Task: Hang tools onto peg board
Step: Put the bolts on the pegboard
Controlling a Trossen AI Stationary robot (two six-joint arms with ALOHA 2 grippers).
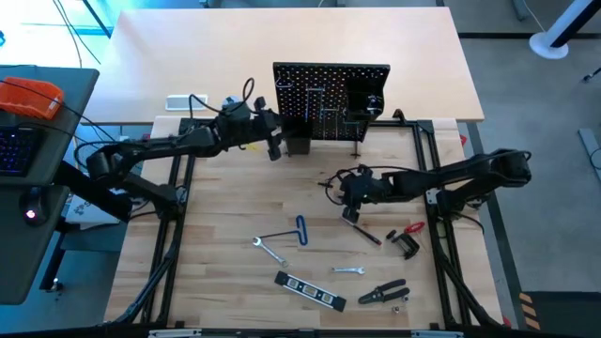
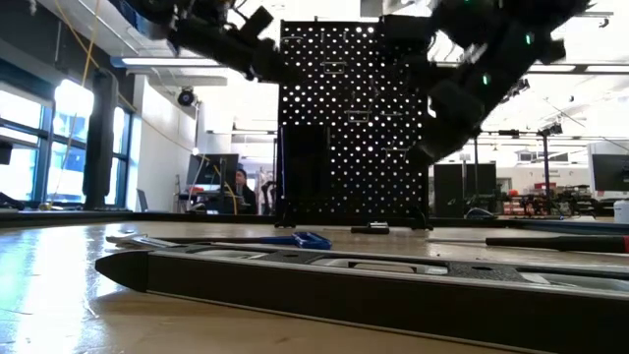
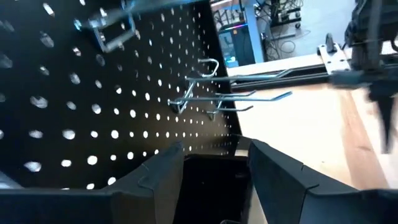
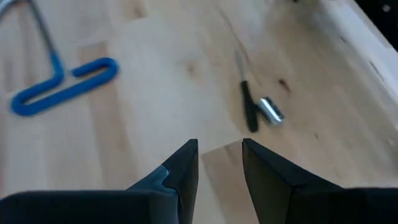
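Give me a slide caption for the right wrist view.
Open right gripper hovers over the table between the blue-handled bent key and a thin screwdriver.

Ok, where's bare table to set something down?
Bare wood lies left of the blue-handled key, below the left gripper, and between the peg board and that key. It is crowded near the right gripper, around the clamp, pliers and level.
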